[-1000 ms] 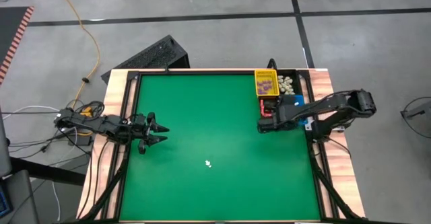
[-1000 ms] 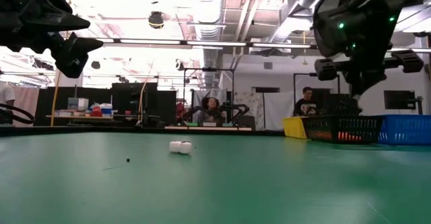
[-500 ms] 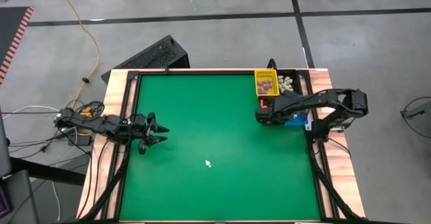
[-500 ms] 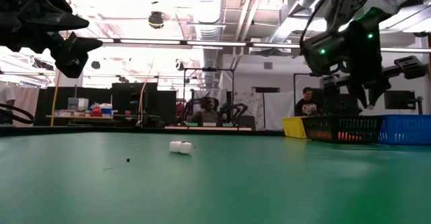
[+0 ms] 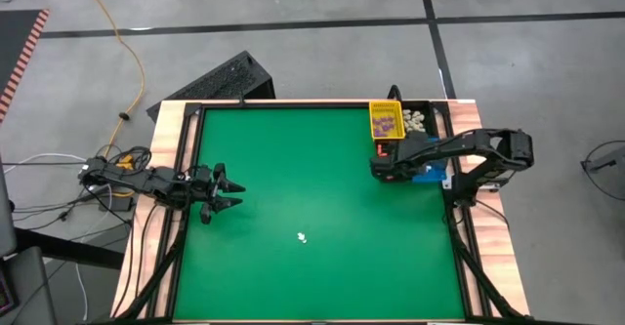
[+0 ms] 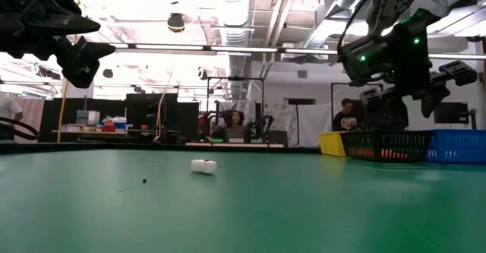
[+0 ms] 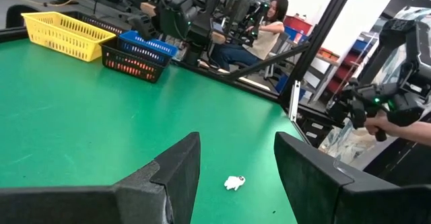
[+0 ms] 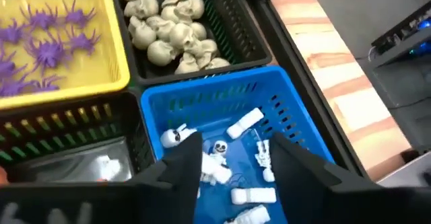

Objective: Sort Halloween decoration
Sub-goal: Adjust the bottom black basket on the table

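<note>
One small cream-white trinket point(image 5: 302, 236) lies on the green mat near the table's middle; it also shows in the low view point(image 6: 203, 166) and the left wrist view point(image 7: 234, 181). My left gripper point(image 5: 232, 190) is open and empty at the table's left side, above the mat. My right gripper point(image 8: 232, 150) is open and empty over the blue bin point(image 8: 296, 130), which holds several white trinkets point(image 8: 244, 123). It stands by the bins at the far right point(image 5: 383, 168).
A yellow bin point(image 8: 120, 62) holds purple spiders point(image 8: 47, 46). A black bin point(image 8: 242, 32) holds cream skulls point(image 8: 172, 22). Another black bin point(image 8: 135, 126) sits beside the blue one. All stand at the far right corner point(image 5: 400, 122). People sit beyond the table point(image 6: 237, 124).
My right gripper has gone a little toward the table's far edge, over the bins, and has been opening its jaws. The white trinket on the mat and my left gripper have stayed where they were.
</note>
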Robot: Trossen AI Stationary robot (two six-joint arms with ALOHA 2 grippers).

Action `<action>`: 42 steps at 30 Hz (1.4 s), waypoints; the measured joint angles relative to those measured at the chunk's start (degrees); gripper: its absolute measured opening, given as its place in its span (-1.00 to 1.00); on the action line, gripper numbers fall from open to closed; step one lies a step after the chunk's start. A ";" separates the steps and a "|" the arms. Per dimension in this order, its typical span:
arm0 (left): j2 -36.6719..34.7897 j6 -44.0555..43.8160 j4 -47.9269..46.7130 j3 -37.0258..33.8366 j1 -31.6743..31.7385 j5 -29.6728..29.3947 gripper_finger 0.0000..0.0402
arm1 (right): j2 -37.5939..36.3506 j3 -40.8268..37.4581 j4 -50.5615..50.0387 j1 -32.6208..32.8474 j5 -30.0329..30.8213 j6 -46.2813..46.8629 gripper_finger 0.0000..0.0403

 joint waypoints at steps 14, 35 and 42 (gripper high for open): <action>0.01 -0.06 0.00 0.01 -0.01 -0.07 -0.10 | 0.00 0.00 48.57 7.43 -8.45 -47.57 0.02; 0.01 0.50 0.02 0.02 -0.02 -0.69 -0.10 | 10.81 3.52 80.55 30.00 4.44 -65.25 -0.04; 0.01 0.54 0.10 0.02 -0.02 -1.94 -0.10 | 11.14 13.72 72.19 21.74 -5.77 -81.40 -0.35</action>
